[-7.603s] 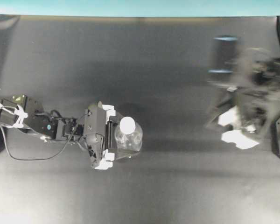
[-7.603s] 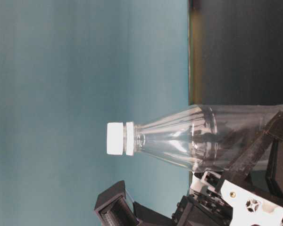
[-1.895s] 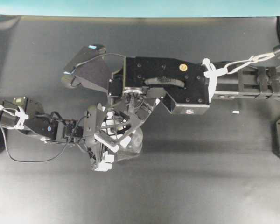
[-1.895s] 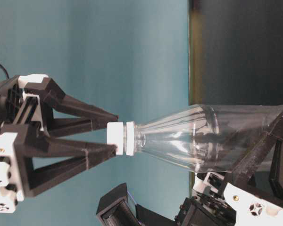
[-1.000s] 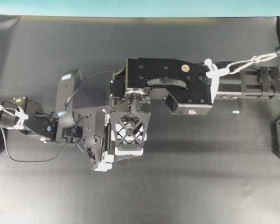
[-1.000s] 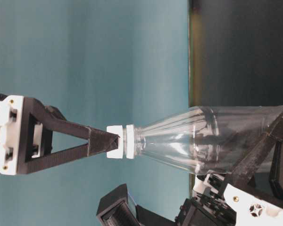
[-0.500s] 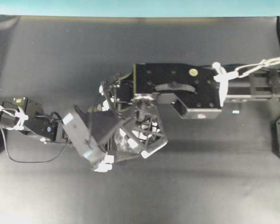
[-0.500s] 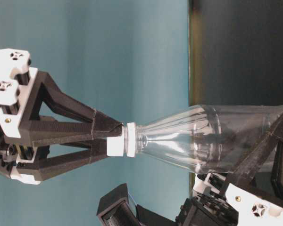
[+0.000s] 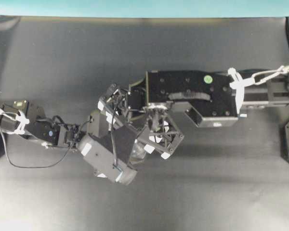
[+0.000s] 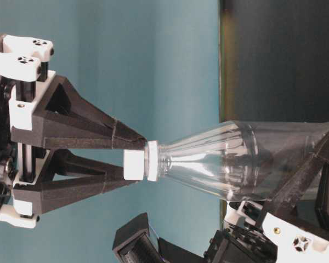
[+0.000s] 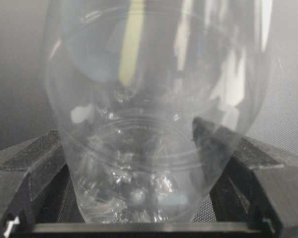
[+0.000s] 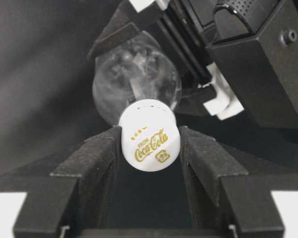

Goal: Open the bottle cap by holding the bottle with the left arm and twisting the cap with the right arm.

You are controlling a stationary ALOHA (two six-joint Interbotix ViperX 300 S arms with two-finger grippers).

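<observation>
Cap top reads "FROM Coca‑Cola" in gold script, with a small gold emblem beneath. The bottle cap (image 12: 150, 140) is round, smooth white plastic; the bottle (image 10: 225, 161) below it is clear, ribbed, with rounded shoulders. Right pincer (image 12: 150, 148) pinches the cap between matte black fingers (image 12: 102, 158). Left pincer (image 11: 139, 198) clamps the bottle's lower body, standing on the dark desk (image 9: 207, 192). Bare desk lies all round the bottle.
</observation>
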